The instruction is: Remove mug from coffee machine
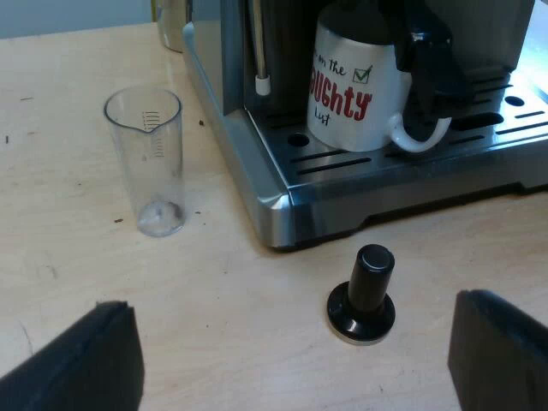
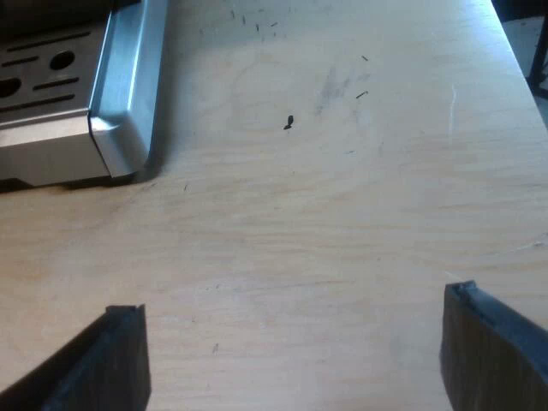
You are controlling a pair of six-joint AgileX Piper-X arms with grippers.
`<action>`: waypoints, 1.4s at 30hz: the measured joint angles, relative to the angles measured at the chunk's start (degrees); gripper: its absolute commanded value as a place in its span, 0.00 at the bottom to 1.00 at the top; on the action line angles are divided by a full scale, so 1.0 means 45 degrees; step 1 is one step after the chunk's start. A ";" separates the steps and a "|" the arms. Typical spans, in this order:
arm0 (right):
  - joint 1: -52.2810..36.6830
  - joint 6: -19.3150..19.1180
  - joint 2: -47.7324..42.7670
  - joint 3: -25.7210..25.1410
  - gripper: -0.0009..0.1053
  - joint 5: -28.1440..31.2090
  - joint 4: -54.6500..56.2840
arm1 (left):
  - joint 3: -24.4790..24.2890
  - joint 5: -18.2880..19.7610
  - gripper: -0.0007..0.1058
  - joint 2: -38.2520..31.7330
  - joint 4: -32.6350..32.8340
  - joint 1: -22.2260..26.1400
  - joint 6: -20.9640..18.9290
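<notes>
White ceramic with red and black lettering, the mug (image 1: 355, 94) stands on the slotted drip tray (image 1: 479, 141) of the espresso machine (image 1: 282, 184), well ahead of my left gripper (image 1: 289, 301), with its handle (image 1: 419, 137) turned out along the tray. The left fingers are spread wide and hold nothing. A tamper (image 1: 364, 295) with a black knob stands on the table just ahead of them, between gripper and machine, and a clear measuring glass (image 1: 147, 163) stands farther ahead and apart from the machine. My right gripper (image 2: 291, 300) hovers over the wooden table (image 2: 325, 214), equally wide and empty, with the machine's corner (image 2: 120, 94) ahead of it. I judge this to be the approach, with the mug untouched. The next move calls for one gripper to travel forward over the tamper without knocking it, line up with the mug's body or handle, close firmly, then lift slightly before drawing it out from under the machine's dark overhang.
</notes>
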 measured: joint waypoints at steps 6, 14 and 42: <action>0.0000 -0.0457 0.0069 -0.0370 0.68 -0.0296 0.0502 | -0.0232 0.0199 0.75 0.0034 0.0202 -0.0162 -0.0380; 0.0173 -0.0634 0.1187 -0.1325 0.68 -0.1079 0.0493 | -0.1204 0.0392 0.75 0.0941 0.0146 -0.1356 -0.0422; 0.5559 -0.1002 0.6382 -0.1947 0.68 -0.0593 -0.4533 | -0.1316 0.0960 0.75 0.3082 -0.3029 -0.2681 -0.0402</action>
